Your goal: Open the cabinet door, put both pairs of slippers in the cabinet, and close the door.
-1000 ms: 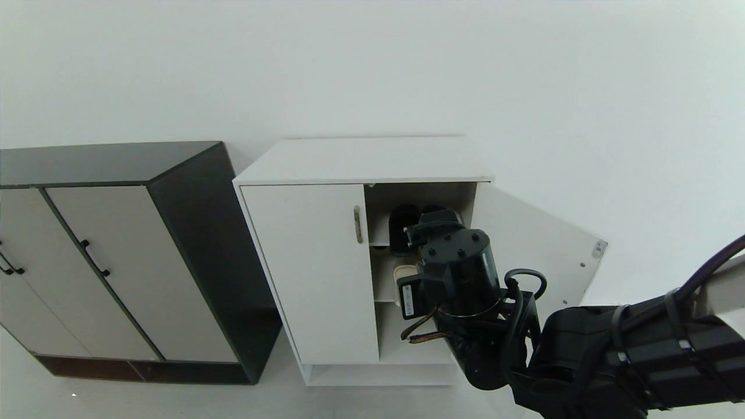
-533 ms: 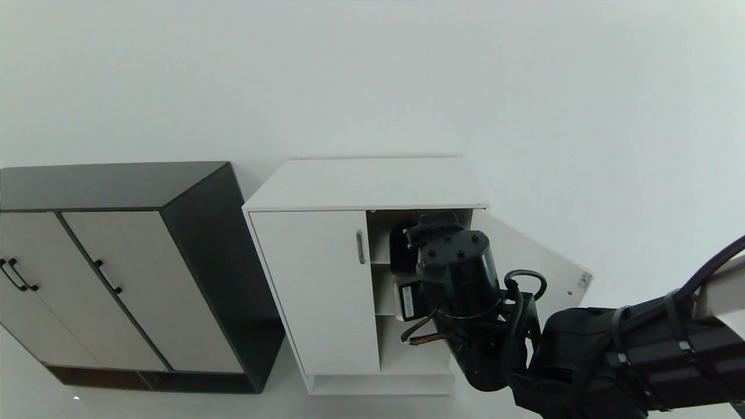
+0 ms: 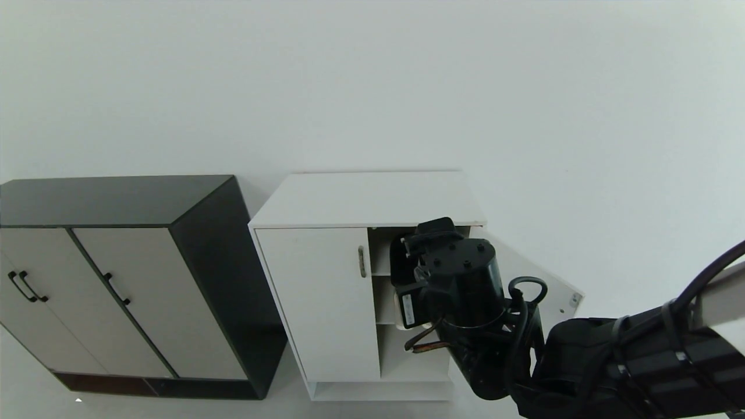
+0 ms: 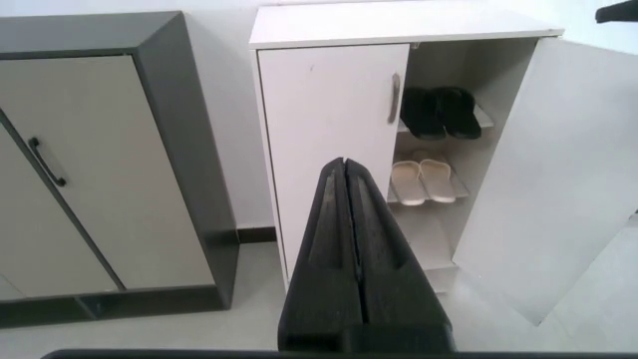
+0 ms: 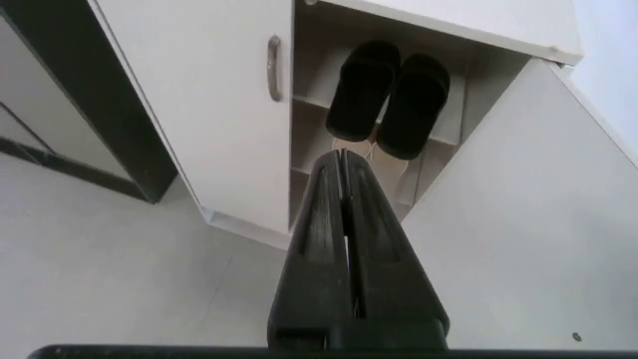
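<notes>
Before the white wooden cabinet (image 3: 361, 198), its open flat white door (image 5: 518, 219) could be left ajar if pushed only glancingly by the closed, empty right gripper (image 5: 342, 157).

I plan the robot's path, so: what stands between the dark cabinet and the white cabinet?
Nothing stands there. In the left wrist view, a bare strip of wall and floor separates the dark cabinet from the white cabinet.
</notes>
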Controlling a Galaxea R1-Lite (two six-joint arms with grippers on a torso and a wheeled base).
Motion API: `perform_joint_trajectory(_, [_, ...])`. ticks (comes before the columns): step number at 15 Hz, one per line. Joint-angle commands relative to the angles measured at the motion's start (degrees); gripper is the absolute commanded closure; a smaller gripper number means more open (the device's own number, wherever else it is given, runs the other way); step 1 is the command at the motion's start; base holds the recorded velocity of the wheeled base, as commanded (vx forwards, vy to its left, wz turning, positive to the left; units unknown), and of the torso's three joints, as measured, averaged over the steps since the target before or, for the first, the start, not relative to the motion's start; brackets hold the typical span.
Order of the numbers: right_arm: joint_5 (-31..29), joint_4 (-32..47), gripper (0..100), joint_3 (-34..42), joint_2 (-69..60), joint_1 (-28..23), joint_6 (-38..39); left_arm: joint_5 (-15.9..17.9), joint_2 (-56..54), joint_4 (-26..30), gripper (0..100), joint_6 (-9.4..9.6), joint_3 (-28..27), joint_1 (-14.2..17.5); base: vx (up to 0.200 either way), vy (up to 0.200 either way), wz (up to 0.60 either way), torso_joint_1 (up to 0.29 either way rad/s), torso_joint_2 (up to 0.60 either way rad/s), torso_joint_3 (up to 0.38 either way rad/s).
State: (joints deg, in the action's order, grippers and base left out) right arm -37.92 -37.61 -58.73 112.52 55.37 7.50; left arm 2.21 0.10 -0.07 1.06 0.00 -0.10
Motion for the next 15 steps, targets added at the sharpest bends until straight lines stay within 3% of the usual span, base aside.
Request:
perform_joint_trajectory(1, [-0.04,-0.10,100,0.29,-0.02,-0.09,0.06,-0.01,-0.01,-0.01,100,-0.01,0.00,0.01,0.000,0.000,0.00,0.000,0.00,0.000])
perform_joint_trajectory(7, [-0.04,-0.10,100,0.02,-0.02,-1.67,-0.11,-0.01,-0.01,-0.01,100,-0.01,0.00,0.01,0.000,0.000,-0.60,0.004,0.00,0.002])
perform_joint_trajectory(11, [0.22,-0.98,100,-3.58,2.00,-8.61,-1.52,-0.01,-0.01,-0.01,100,-0.01,0.00,0.01,0.000,0.000,0.00,0.000,0.00,0.000])
perform_joint_trajectory(13, [0.22,3.42,100,-7.80,3.41,-12.04,0.41,-0.01,-0.01,0.07,100,-0.01,0.00,0.01,0.000,0.000,0.00,0.000,0.00,0.000])
perform_joint_trajectory(15, [0.66,17.22,100,-16.76,3.76,-14.76,8.15,-0.01,-0.01,-0.01,100,-0.01,0.00,0.01,0.000,0.000,0.00,0.000,0.00,0.000])
